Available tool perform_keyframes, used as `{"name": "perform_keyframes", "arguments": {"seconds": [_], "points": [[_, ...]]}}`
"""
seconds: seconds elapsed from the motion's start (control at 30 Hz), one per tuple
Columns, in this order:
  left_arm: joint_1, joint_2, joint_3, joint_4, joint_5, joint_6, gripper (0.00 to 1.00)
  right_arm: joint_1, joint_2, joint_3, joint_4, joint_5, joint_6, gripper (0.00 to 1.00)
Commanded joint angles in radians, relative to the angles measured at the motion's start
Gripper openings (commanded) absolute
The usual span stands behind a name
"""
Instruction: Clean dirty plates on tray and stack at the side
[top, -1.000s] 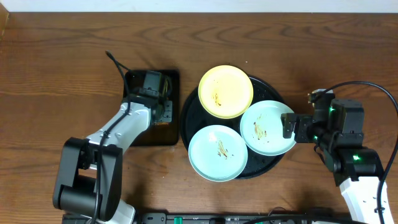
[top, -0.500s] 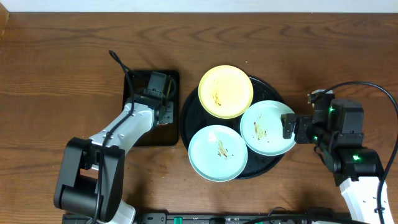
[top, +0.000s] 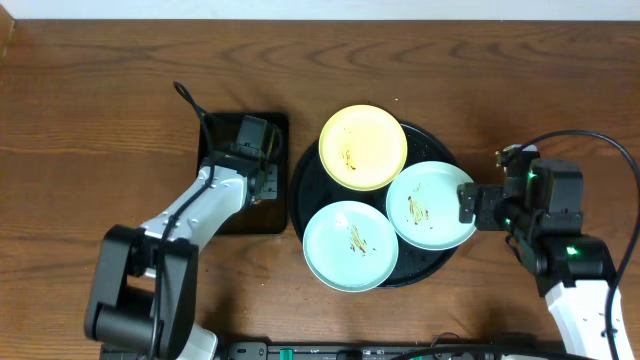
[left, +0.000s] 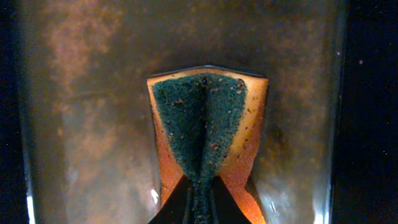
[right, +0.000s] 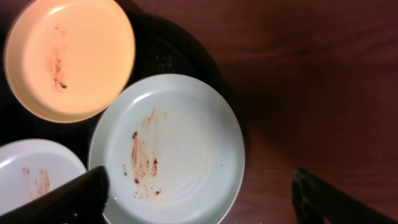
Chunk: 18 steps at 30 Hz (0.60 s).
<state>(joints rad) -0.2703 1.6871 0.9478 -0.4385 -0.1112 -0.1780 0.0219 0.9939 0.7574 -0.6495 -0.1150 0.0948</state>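
Three dirty plates lie on the round black tray (top: 302, 190): a pale yellow plate (top: 363, 147) at the back, a mint-white plate (top: 430, 205) on the right, and a second mint-white one (top: 350, 245) at the front. All carry brown smears. My left gripper (top: 262, 180) is over the rectangular tray, shut on an orange sponge (left: 202, 124) with a green scouring face; its jaws (left: 200, 202) pinch the sponge's near edge. My right gripper (right: 200, 180) is open over the right plate (right: 168, 146), one finger (right: 74, 199) above its right rim and the other over the table.
The small rectangular black tray (top: 272, 215) stands left of the round tray, its wet floor (left: 93, 124) under the sponge. Bare wooden table (top: 520, 90) lies to the right of and behind the trays. A black cable (top: 185, 95) runs by the left arm.
My left gripper has shut on the sponge in the rectangular tray. The right gripper's jaws have narrowed slightly beside the right plate. The plates have not moved.
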Motion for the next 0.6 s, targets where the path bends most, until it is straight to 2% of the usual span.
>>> {"name": "perform_keyframes", "arguments": {"seconds": [0.0, 0.07, 0.13, 0.43, 0.57], "points": [[0.000, -0.090, -0.001, -0.024, 0.005, -0.008, 0.07, 0.004, 0.056, 0.013, -0.002, 0.016, -0.002, 0.80], [0.000, -0.130, -0.001, -0.040, 0.025, -0.008, 0.08, 0.004, 0.092, 0.013, 0.002, 0.017, -0.002, 0.65], [0.000, -0.172, -0.001, -0.056, 0.036, -0.008, 0.07, 0.004, 0.135, 0.013, 0.013, 0.018, -0.002, 0.54], [0.000, -0.259, -0.001, -0.081, 0.036, -0.020, 0.07, 0.003, 0.333, 0.013, 0.090, 0.062, 0.002, 0.41], [-0.001, -0.258, -0.001, -0.085, 0.041, -0.024, 0.07, 0.003, 0.406, 0.013, 0.114, 0.164, 0.055, 0.42]]}}
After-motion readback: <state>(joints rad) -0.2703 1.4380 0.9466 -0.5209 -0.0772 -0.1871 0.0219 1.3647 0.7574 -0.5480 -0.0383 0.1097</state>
